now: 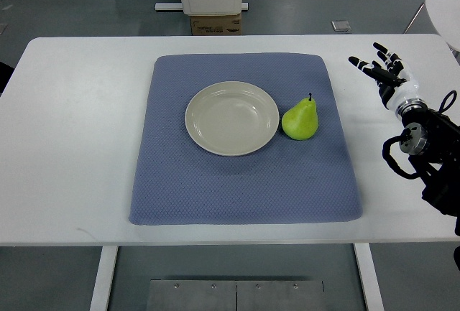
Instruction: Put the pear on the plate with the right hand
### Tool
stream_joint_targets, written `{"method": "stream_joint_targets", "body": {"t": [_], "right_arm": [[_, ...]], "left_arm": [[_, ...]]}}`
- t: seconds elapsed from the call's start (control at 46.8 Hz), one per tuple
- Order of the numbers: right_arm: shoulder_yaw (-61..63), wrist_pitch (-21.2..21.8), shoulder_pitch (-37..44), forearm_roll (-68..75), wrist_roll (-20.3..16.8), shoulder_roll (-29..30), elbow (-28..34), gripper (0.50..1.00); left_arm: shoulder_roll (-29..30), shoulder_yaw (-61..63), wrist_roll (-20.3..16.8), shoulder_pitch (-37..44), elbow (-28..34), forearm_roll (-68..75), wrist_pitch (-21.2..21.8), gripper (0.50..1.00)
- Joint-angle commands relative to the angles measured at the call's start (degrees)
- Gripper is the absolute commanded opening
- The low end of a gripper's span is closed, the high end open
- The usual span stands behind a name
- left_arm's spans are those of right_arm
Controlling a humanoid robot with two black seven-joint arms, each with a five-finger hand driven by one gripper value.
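The pear point(300, 120) stands upright on the blue mat point(244, 182), just right of the empty plate point(231, 118). The right hand point(384, 74) hovers well off to the right, fingers spread, holding nothing. I'd wrap the bulb low to avoid tipping it.

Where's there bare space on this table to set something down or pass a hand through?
The plate is bare inside. The blue mat is free in front of the plate and pear, and behind them. The white table left of the mat is bare. Tightest spot: the narrow gap between plate and pear. The right robot hand, fingers spread, hovers over the strip right of the mat.
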Motion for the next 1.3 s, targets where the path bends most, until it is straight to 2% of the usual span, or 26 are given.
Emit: {"method": "stream_joint_targets", "body": {"t": [0.0,0.492,0.642,1.283], "right_arm": [[0.0,0.0,0.0,0.0,0.0,-0.1,0.0,1.0],[0.0,-0.2,0.2,0.0,0.1,-0.1,-0.1,1.0],[0.0,-0.2,0.3,0.0,1.2,0.0,-0.1,1.0],[-0.3,-0.1,0.2,-0.1,0.9,-0.3,-0.1,1.0]], "left_arm": [[0.0,-0.1,0.0,-0.1,0.1,0.0,0.2,1.0],[0.0,-0.1,0.0,0.3,0.1,0.0,0.3,1.0],[0.0,-0.1,0.0,0.5,0.1,0.0,0.3,1.0],[0.0,-0.1,0.0,0.5,0.1,0.0,0.3,1.0]]}}
